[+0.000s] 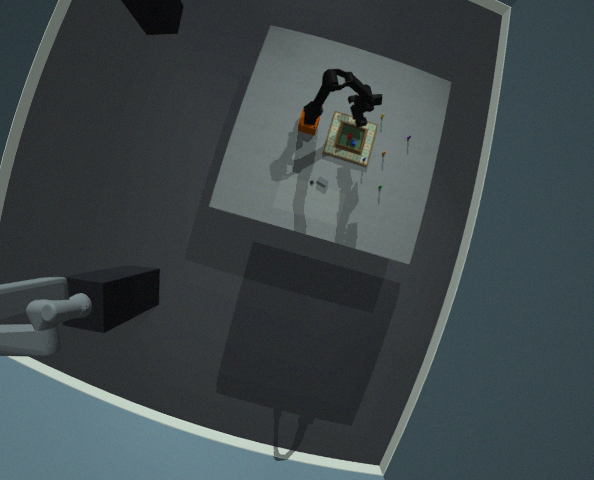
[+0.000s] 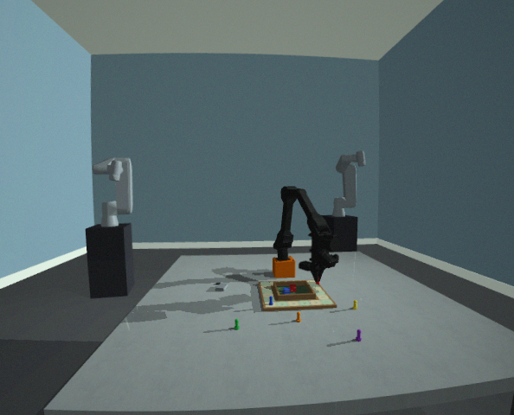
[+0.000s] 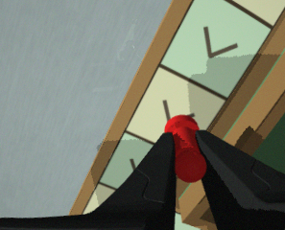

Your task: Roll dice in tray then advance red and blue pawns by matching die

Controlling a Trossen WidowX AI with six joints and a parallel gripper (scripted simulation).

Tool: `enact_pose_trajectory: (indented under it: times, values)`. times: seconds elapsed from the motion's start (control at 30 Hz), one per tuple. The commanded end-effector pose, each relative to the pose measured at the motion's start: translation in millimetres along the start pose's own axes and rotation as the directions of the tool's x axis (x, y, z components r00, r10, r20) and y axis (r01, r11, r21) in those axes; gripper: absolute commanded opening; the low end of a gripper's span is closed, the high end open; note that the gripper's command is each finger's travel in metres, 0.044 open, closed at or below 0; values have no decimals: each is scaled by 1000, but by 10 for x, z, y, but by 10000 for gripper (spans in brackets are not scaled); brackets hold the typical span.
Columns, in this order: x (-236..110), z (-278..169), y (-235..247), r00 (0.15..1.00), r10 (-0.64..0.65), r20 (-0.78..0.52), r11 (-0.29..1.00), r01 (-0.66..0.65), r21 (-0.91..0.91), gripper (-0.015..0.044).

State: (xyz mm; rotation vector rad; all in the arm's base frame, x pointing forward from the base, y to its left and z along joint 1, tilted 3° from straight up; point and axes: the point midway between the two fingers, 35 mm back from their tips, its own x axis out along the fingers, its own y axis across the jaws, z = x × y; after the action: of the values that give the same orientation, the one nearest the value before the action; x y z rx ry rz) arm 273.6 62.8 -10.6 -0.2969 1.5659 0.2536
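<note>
My gripper is shut on the red pawn and holds it just above the board's track of arrow squares, near the far right corner of the game board. The tray in the board's middle holds the red die and the blue die. The blue pawn stands on the board's near left edge. The numbers on the dice are too small to read.
Spare pawns stand on the table off the board: green, orange, yellow and purple. A small grey block lies left of the board. The arm's orange base stands behind the board.
</note>
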Motion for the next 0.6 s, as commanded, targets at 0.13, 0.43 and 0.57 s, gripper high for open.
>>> enact_pose_trajectory:
  times: [0.13,0.43,0.57]
  values:
    - [135,-38,7,1000,3,-11,1000,-3,2,0]
    - [258,-40,8,1000,3,-11,1000,-3,2,0]
    - [244,-17,4,1000,0,-4,1000,0,1,26]
